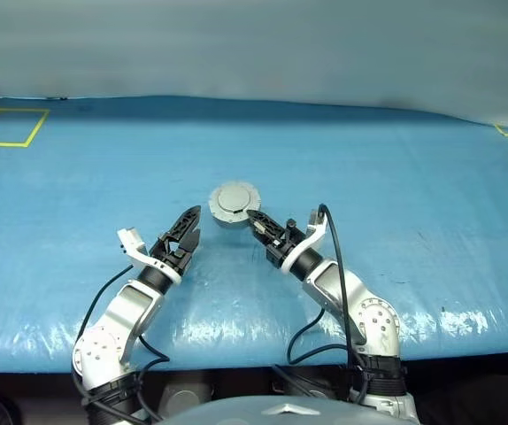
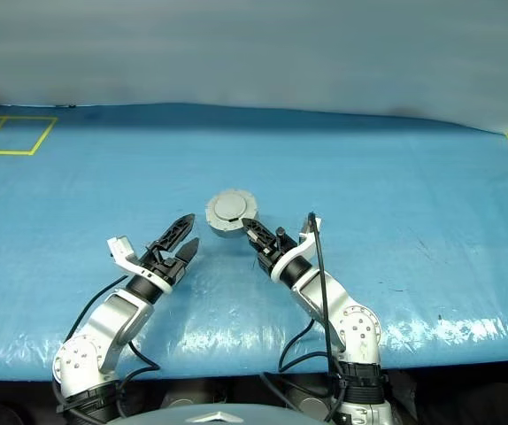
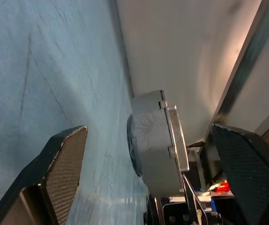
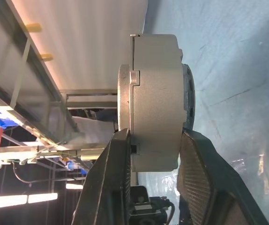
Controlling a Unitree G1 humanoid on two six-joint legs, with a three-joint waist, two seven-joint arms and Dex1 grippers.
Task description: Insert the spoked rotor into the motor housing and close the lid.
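- Right, the bench point(image 1: 396, 177) takes up most of the head views, wrapped in a crinkled blue sheet, with yellow tape outlines point(image 1: 8, 127) at its far left corner and another at the far right edge.
- Next, the 2 arms reach in from the near edge, angled toward each other, both pointing at the middle of the sheet.
- The motor housing point(image 1: 234, 204) is there in the middle, a round silver-grey puck with its lid point(image 4: 124, 101) closed flat over it, notched rim showing.
- The right end effector point(image 1: 256, 217) has its 2 black fingers point(image 4: 201, 176) pinching the housing across its thickness, 1 finger on the lid face and 1 on the underside; in the right wrist view the puck is gripped edge-on between them.
- The left end effector point(image 1: 188, 227) is spread wide, just beside the housing on its left and not touching it; the left wrist view shows the puck in the gap between its fingers point(image 3: 64, 171).
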